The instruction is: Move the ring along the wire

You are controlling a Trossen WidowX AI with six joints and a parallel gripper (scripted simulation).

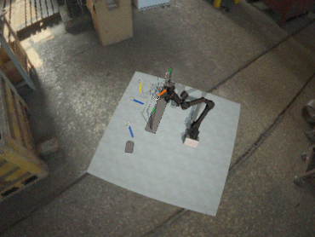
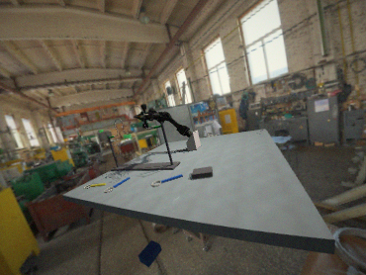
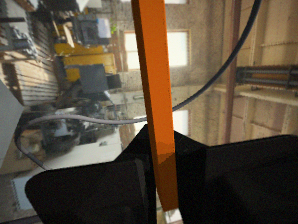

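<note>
My gripper is shut on the orange handle, which runs up out of the wrist view. The ring is a tiny pale loop at the handle's far end, between the two green parts; whether the wire runs through it is too small to tell. One green part is by the near post; the other green part is by the far post. The curving wire passes behind the handle in the wrist view.
The posts stand on a dark base board. Beside it lie a yellow-handled ring, two blue-handled rings and a dark block.
</note>
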